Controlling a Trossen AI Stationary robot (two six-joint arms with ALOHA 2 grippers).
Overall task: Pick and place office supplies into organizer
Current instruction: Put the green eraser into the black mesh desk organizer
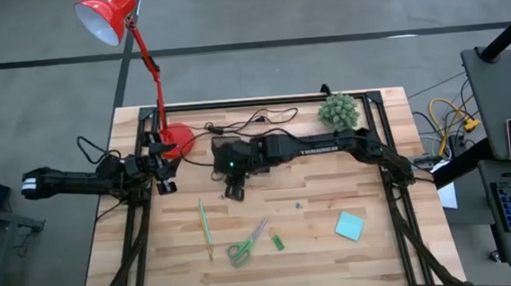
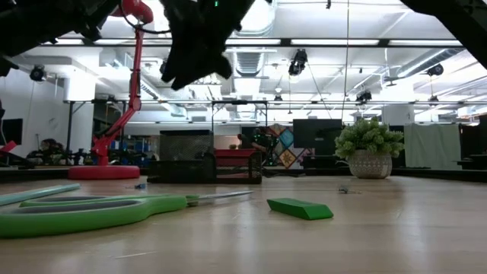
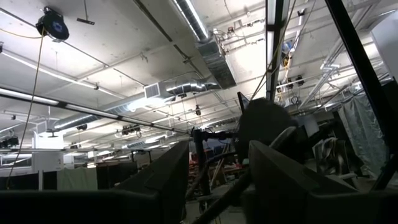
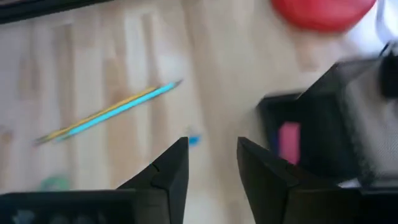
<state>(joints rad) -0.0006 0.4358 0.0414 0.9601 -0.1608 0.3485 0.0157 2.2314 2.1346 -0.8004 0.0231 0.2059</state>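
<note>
On the wooden table lie green-handled scissors (image 1: 247, 243), a thin pencil (image 1: 205, 228) (image 4: 112, 111), a small green piece (image 1: 278, 241) and a teal sticky pad (image 1: 350, 226). The black organizer (image 4: 336, 118) stands beside the red lamp base (image 4: 323, 12), with something pink (image 4: 289, 142) showing inside it. My right gripper (image 1: 234, 191) (image 4: 211, 149) hangs open above the table next to the organizer, pointing slantwise down, with nothing between its fingers. My left gripper (image 1: 162, 163) (image 3: 217, 146) waits open at the table's left, tilted upward.
A red desk lamp (image 1: 107, 16) rises from its round base (image 1: 179, 139) at the far left. A black cable (image 1: 245, 121) runs along the far edge, and a potted plant (image 1: 338, 110) stands at the far right. A tiny blue piece (image 4: 194, 139) lies under my right gripper.
</note>
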